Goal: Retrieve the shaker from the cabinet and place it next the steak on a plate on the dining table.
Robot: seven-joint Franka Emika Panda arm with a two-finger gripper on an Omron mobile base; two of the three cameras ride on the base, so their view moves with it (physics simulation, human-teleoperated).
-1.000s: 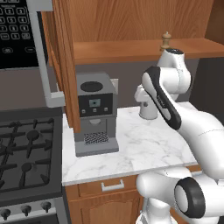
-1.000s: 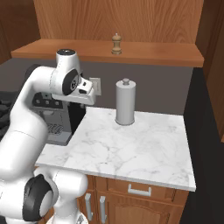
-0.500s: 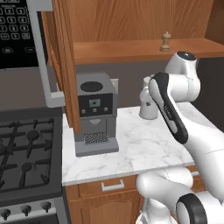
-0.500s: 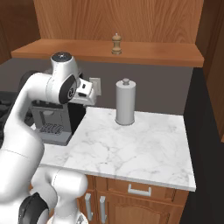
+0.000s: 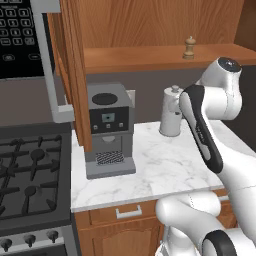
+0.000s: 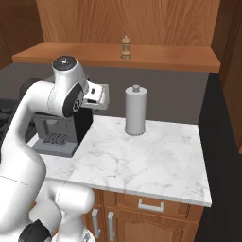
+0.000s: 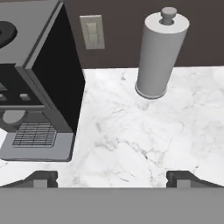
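Our gripper stands wide, the two tips far apart at the bottom of the hand view with nothing between them, and it looks down over the marble counter rather than up at the shelf. In the right base view the hand sits just left of the paper-towel roll, at about the height of its top, facing toward it. The relation that matters is vertical: the shaker stands upright on the cabinet shelf, above the roll and slightly left of it, so from our gripper it lies up, a little to the right and further back toward the wall. Its long axis is vertical, knob on top, so we judge a level approach with the fingers either side of the body suits best. From the left base view the shaker sits above and to the right of the roll, apart from it, though how deep on the shelf it stands we cannot quite tell. The coffee machine lies left of the roll, out of the way of the lift.
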